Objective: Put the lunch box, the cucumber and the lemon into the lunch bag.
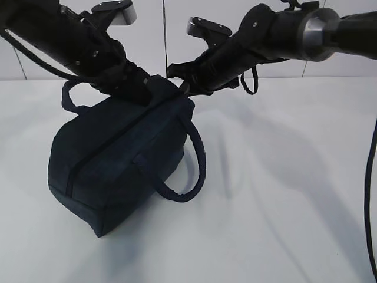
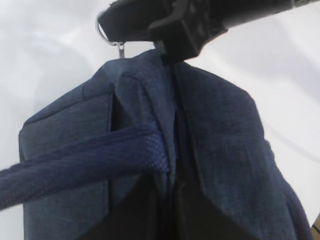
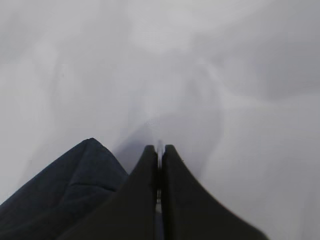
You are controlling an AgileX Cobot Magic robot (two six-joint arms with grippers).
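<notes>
A: What holds everything up?

B: A plain white table (image 1: 283, 194), filling the lower two thirds of the exterior view.

A: What lies on it?

B: One dark navy bag (image 1: 118, 165), left of centre, tipped so a bottom corner points toward the lower left. One loop handle (image 1: 191, 171) droops onto the table at the frame's middle. A black cable (image 1: 369, 194) runs down the right edge.
</notes>
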